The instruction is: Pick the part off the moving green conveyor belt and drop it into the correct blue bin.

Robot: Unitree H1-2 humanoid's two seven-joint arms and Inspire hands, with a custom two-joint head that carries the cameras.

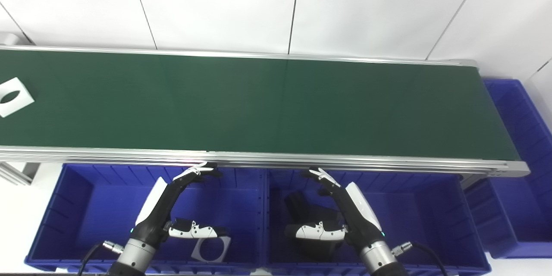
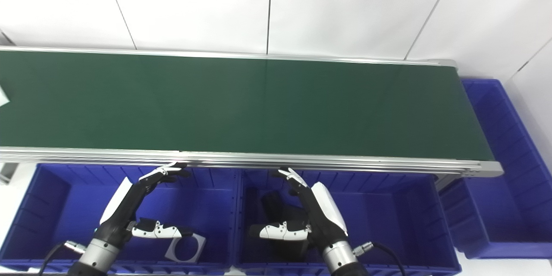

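- Look to the far left of the green conveyor belt (image 1: 258, 103): the part (image 1: 13, 96), a flat white square with a round hole, lies there, its corners turned at an angle to the belt's edges. In the right eye view you catch only a sliver of it at the picture's edge.
- Your left hand (image 1: 172, 207) hangs over the left blue bin (image 1: 64, 207), palm facing inward, its fingers (image 1: 202, 171) stretched up toward the belt's near rail and the thumb spread sideways. It holds nothing.
- Your right hand (image 1: 340, 209) mirrors it over the middle blue bin (image 1: 440, 215), fingers (image 1: 319, 176) spread wide and empty.
- Both hands are well apart from the part.
- In the left bin, just below the left thumb, a grey square plate with a round hole (image 1: 212, 250) lies on the floor.
- In the middle bin, dark parts (image 1: 302, 207) sit behind the right hand; you cannot make out their shape.
- A third blue bin (image 1: 517, 112) stands past the belt's right end.
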